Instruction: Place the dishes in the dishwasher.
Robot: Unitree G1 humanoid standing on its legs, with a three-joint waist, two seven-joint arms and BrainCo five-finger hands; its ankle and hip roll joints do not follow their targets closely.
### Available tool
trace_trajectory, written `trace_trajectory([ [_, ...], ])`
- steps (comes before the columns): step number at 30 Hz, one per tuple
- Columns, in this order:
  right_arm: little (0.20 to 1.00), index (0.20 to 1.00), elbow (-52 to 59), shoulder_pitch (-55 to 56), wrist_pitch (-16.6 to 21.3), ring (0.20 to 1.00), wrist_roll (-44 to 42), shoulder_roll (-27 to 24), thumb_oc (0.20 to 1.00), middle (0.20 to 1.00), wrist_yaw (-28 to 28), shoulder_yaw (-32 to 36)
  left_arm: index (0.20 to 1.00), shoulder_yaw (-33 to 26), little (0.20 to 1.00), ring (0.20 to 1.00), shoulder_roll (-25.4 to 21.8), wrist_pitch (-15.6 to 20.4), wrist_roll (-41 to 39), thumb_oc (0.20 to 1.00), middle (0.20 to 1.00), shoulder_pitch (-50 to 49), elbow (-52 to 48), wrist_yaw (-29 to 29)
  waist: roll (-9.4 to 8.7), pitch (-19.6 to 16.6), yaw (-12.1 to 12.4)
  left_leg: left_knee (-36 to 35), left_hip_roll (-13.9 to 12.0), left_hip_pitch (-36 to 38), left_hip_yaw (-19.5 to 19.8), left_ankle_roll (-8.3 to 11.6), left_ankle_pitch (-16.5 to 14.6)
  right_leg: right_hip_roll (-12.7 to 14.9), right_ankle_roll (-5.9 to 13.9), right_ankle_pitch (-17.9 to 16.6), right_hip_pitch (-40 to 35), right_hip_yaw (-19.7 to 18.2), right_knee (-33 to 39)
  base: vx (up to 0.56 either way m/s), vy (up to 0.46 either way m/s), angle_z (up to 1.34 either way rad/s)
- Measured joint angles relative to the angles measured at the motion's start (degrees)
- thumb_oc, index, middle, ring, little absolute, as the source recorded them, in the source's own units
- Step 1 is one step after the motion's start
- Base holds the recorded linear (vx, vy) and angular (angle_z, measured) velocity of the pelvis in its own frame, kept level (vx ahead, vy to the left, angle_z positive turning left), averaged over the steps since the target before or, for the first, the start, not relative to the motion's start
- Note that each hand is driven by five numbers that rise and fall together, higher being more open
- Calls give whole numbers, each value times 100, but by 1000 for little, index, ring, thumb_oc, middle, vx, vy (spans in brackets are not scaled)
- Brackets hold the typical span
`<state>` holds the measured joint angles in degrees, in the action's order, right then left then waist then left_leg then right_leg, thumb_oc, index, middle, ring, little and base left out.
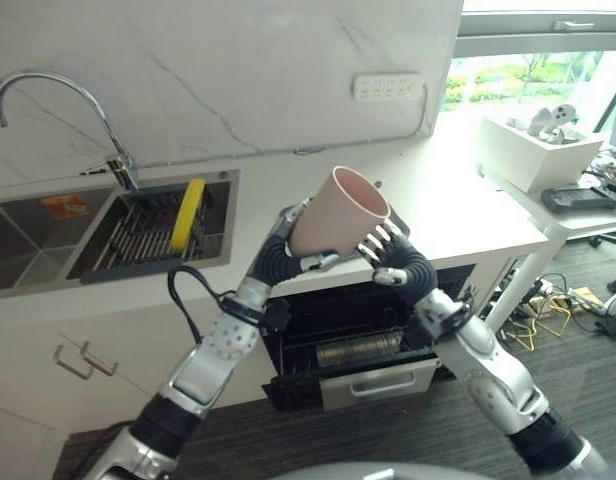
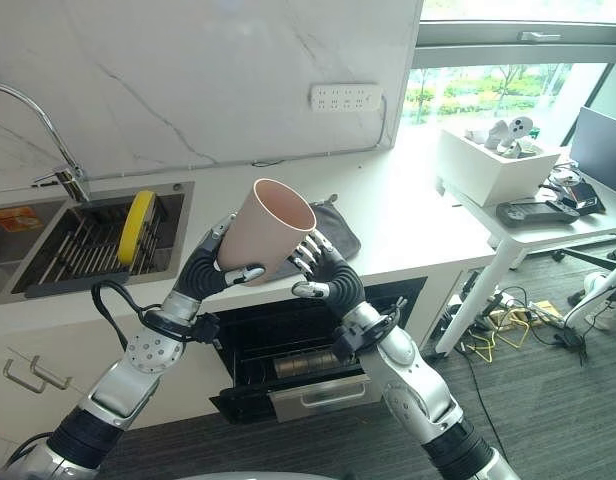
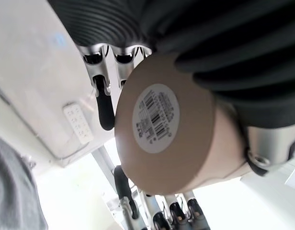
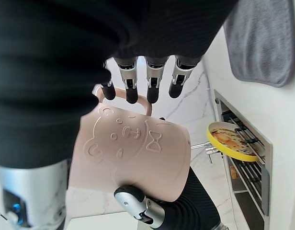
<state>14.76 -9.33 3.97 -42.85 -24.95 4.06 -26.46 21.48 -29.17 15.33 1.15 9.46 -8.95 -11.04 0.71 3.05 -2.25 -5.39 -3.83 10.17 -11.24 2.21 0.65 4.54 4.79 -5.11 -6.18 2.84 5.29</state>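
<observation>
Above the open dishwasher [image 1: 348,340], a pink cup [image 1: 333,212] is held aloft, gripped by the curled left hand [image 1: 288,250] and with the right hand's [image 2: 323,270] straight fingers close to it, while a yellow plate [image 1: 188,213] is left in the sink rack [image 1: 148,235].

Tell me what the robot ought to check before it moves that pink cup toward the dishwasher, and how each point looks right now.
1. Left hand grips the cup: ok, its fingers and thumb are curled round the cup's side.
2. Right hand is ready to help: ok, its fingers are straight, next to the cup near the rim.
3. Cup is empty: cannot tell, the mouth tilts up and away and only part of the inside shows.
4. Dishwasher is open: ok, its front is open below the counter and the rack shows.
5. Free slot in the rack: cannot tell, the arms cover much of it.
6. Yellow plate is out of the way: ok, it stands in the sink.
</observation>
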Motion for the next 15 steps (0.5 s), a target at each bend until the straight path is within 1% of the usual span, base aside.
trace_trajectory([
  [4, 1000, 1000, -4, -142, -101, 1000, -1, -2, 1000, 1000, -181, 1, 200, 7, 200, 200, 13, -92, -3, 200, 200, 94, 7, 1, -6, -32, 5, -2, -3, 4, 77, 3, 4, 0, -5, 11, -34, 77, 0, 11, -4, 9],
  [6, 1000, 1000, -4, -152, -139, 1000, -1, -2, 1000, 1000, -241, -1, 200, 77, 200, 200, 23, -157, -5, 200, 200, 138, 7, -2, -12, -38, 12, -1, -2, 2, 98, 4, 6, 0, -5, 12, -38, 96, 0, -1, -3, 6],
  [9, 1000, 1000, -4, -304, -212, 1000, -1, 33, 1000, 1000, -360, -114, 200, 271, 200, 200, 37, -163, -5, 200, 200, 236, 7, 59, -10, -41, 18, 27, -1, 2, 101, 5, 7, 0, -6, 11, -42, 99, -2, 0, 0, 0],
  [11, 1000, 1000, -30, -466, -217, 1000, 42, 85, 1000, 1000, -538, -202, 200, 341, 200, 200, 172, -167, -8, 200, 200, 257, 3, 88, -9, -44, 22, 27, -2, 2, 105, 6, 12, -2, -7, 9, -50, 97, -30, 0, 0, 0],
  [13, 1000, 1000, -27, -510, -214, 1000, 459, 96, 1000, 1000, -760, -226, 200, 347, 200, 200, 196, -196, -10, 200, 200, 280, 5, 90, -8, -44, 23, 27, -2, 0, 107, 6, 12, -2, -6, 9, -39, 99, -30, 0, 0, 0],
  [15, 1000, 1000, -25, -547, -214, 1000, 690, 116, 1000, 1000, -991, -236, 200, 386, 200, 200, 201, -274, -5, 200, 200, 374, 10, 74, -8, -45, 23, 27, -1, 1, 107, 6, 12, 0, -6, 10, -34, 100, -27, 0, 0, 0],
])
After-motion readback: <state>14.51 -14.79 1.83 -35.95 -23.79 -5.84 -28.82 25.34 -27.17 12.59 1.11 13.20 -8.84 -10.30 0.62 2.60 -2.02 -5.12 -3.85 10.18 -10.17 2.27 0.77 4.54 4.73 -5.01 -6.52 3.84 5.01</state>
